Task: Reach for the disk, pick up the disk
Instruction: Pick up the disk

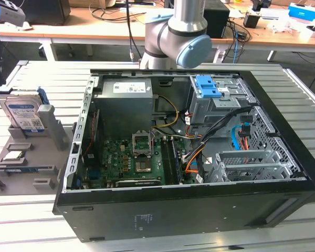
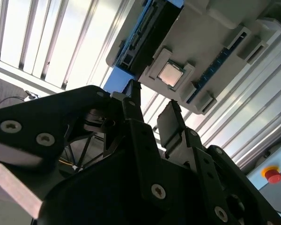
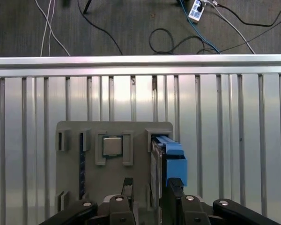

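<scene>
There is one disk [image 1: 23,113], one small square chip [image 1: 14,155], one grey holder [image 1: 53,126] that carries both, one open computer case [image 1: 199,210] and one arm [image 1: 181,37], all on the slatted metal table [image 1: 21,223]. The disk stands upright on its edge in a slot of the holder, at the exterior view's left, well apart from the case. The chip lies flat in a square recess beside it. The gripper [image 3: 150,188] has two black fingers [image 3: 127,187]. They are spread apart with a clear gap between them and hold nothing. In both wrist views they hang above the holder, one finger over the blue bracket end of the disk [image 3: 173,157] and the other nearer the chip [image 3: 112,146]; I cannot tell whether either touches anything. The exterior view gives the disk's broad silver face with its white-and-blue label, while the wrist views see it edge-on as a dark slab with blue plastic along it [image 2: 147,33]. The second wrist view also takes in a red button [image 2: 273,175] beyond the table's edge, and the first wrist view shows cables on the floor [image 3: 168,37].
</scene>
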`<action>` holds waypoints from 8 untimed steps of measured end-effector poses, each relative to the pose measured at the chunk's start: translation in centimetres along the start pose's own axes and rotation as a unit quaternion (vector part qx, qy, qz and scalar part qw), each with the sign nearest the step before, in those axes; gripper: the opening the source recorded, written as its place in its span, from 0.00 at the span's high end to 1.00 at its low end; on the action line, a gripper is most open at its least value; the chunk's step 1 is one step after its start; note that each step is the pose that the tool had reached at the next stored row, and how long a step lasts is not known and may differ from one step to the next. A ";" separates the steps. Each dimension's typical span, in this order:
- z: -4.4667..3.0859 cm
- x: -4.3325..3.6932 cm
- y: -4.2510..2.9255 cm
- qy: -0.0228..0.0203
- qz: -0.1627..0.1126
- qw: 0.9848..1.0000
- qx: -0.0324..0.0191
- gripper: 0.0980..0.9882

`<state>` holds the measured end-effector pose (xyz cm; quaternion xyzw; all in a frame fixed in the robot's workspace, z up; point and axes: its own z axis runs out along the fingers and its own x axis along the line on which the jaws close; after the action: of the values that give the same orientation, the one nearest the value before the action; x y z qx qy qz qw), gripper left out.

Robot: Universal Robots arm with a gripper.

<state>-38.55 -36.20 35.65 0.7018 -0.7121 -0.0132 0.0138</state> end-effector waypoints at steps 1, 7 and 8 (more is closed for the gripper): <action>0.00 -0.34 -0.03 0.000 0.000 1.000 0.000 0.63; 0.49 -1.29 -0.18 0.000 0.000 1.000 0.000 0.63; 0.63 -1.40 -0.21 0.000 0.000 1.000 0.000 0.63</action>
<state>-38.34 -34.80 35.01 0.7018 -0.7121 -0.0132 0.0139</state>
